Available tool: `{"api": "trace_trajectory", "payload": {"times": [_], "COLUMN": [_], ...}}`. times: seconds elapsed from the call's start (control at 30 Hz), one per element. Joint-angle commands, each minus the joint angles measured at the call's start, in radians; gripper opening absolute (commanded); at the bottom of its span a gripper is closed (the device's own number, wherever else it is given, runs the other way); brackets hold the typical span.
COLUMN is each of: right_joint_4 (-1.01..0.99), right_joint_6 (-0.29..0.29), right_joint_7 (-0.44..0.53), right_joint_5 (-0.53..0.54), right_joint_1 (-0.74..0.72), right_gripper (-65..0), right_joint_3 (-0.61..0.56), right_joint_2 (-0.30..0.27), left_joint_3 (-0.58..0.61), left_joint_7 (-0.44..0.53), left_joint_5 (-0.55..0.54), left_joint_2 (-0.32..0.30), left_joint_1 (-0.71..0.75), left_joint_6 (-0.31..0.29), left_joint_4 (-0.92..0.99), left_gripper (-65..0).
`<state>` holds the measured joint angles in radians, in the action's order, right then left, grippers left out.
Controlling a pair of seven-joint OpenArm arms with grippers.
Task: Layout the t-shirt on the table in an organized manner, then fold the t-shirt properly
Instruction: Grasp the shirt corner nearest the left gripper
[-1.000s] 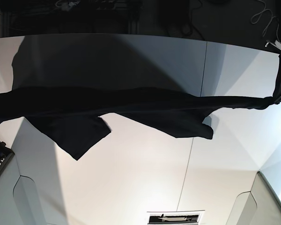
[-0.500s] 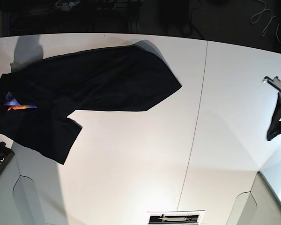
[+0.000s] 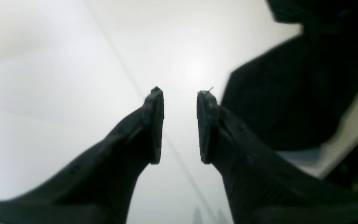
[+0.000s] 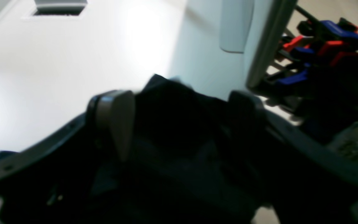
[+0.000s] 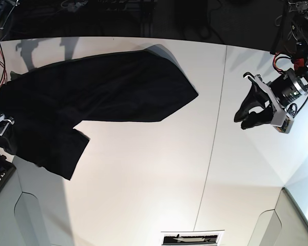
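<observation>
Black t-shirt (image 5: 100, 97) on white table (image 5: 154, 184)

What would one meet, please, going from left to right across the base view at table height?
right gripper at the left edge → t-shirt → bare stretch of the table → thin dark seam line → left gripper
</observation>
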<state>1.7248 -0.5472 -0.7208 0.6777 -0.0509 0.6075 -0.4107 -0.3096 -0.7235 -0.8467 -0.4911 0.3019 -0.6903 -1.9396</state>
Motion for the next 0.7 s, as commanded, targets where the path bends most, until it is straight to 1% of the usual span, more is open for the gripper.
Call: {"api": "trace_trajectory", "payload": {"times": [0.0, 0.13, 0.2, 0.27, 0.37, 0.47, 0.57, 0.67], "right_joint_4": [0.023, 0.024, 0.024, 0.024, 0.024, 0.022, 0.014, -0.036], "right_joint_6": [0.0, 0.0, 0.0, 0.0, 0.0, 0.0, 0.0, 0.0], "right_joint_7": [0.014, -0.018, -0.021, -0.023, -0.023, -0.011, -0.001, 0.019], "right_joint_5": [0.036, 0.091, 0.089, 0.089, 0.09, 0.089, 0.076, 0.062], "right_joint_1": [-0.003, 0.041, 0.076, 0.127, 0.217, 0.279, 0.299, 0.298], "right_gripper": [-20.1, -20.1, -20.1, -20.1, -20.1, -20.1, -20.1, -20.1], "right_joint_3": [0.039, 0.154, 0.193, 0.222, 0.23, 0.221, 0.221, 0.216], "right_joint_2": [-0.014, 0.009, 0.009, 0.009, 0.01, 0.016, 0.031, 0.046], "left_joint_3": [0.01, 0.091, 0.143, 0.203, 0.292, 0.361, 0.394, 0.395], "left_joint_7": [0.011, 0.008, 0.008, 0.008, 0.01, 0.03, 0.037, 0.06], "left_joint_5": [-0.035, -0.031, -0.014, 0.026, 0.129, 0.204, 0.261, 0.294], "left_joint_2": [0.001, 0.049, 0.071, 0.09, 0.111, 0.114, 0.114, 0.113], "left_joint_1": [0.013, 0.068, 0.079, 0.087, 0.089, 0.089, 0.09, 0.089], "left_joint_6": [-0.008, -0.008, -0.008, -0.008, -0.008, -0.008, -0.008, -0.008], "left_joint_4": [-0.051, -0.18, -0.206, -0.205, -0.192, -0.171, -0.129, -0.057], "left_gripper": [-43.7, -43.7, -43.7, -43.7, -43.7, -43.7, -43.7, -43.7]}}
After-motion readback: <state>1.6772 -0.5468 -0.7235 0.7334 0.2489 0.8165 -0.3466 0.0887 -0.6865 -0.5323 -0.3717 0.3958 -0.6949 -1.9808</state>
